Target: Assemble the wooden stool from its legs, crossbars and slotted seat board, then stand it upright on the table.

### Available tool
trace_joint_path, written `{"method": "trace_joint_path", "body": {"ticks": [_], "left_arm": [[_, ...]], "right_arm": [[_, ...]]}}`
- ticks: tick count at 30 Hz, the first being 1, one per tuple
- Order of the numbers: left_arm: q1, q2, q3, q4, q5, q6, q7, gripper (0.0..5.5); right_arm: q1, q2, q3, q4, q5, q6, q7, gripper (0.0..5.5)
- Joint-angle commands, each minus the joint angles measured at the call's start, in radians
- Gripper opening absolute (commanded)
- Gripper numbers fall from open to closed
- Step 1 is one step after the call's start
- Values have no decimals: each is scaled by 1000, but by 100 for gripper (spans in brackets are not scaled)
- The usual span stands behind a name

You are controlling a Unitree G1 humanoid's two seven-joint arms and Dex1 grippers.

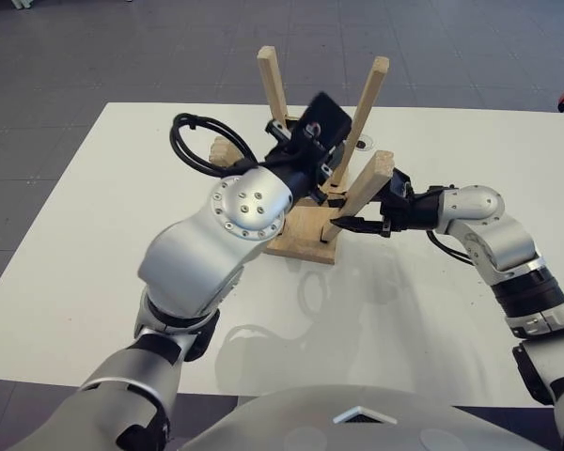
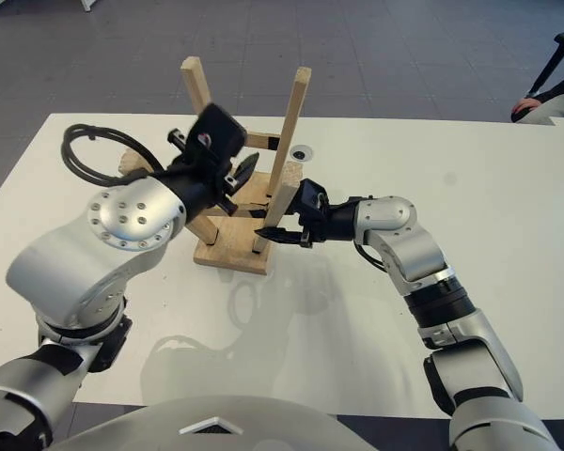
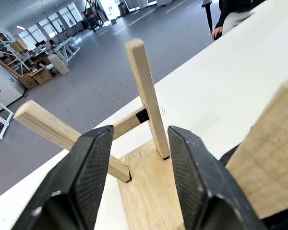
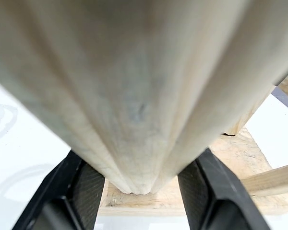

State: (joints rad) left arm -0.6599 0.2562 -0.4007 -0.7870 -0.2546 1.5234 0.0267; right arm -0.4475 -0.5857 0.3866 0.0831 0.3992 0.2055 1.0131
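Jaws of the right gripper (image 1: 343, 225) clamp the near leg (image 1: 362, 188) close to its base. Those of the left gripper (image 3: 139, 135) stand partly open, empty, above the seat board (image 1: 301, 240). That board lies flat on the table (image 1: 451, 141), legs pointing up.

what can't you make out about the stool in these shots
Head views: the left arm covers much of the seat board and most of the fourth leg, so their joint is hidden in the left one.
Right wrist view: the leg in the right gripper is blurred and blocks its own slot.
Left wrist view: that same leg is cut off by the edge.
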Motion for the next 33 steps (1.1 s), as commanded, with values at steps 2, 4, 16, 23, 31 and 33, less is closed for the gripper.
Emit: {"method": "trace_joint_path", "body": {"ticks": [2,4,16,23,31,33], "left_arm": [[-29,14,-55,13,74,-61,45,211],[-97,4,18,35,150,-158,101,211],[209,106,-270,131,72,-21,-57,211],[225,44,-216,133,108,-40,-36,211],[210,9,-175,140,124,-52,-37,211],[183,-9,-139,129,123,-53,-45,211]], "right_arm": [[122,-26,111,149,-191,96,-53,203],[122,-25,110,149,-190,96,-55,203],[127,-36,112,132,-186,105,-47,203],[56,-31,240,153,-267,126,34,203],[-37,-10,393,304,-326,123,155,203],[-38,0,390,343,-318,119,149,203]]}}
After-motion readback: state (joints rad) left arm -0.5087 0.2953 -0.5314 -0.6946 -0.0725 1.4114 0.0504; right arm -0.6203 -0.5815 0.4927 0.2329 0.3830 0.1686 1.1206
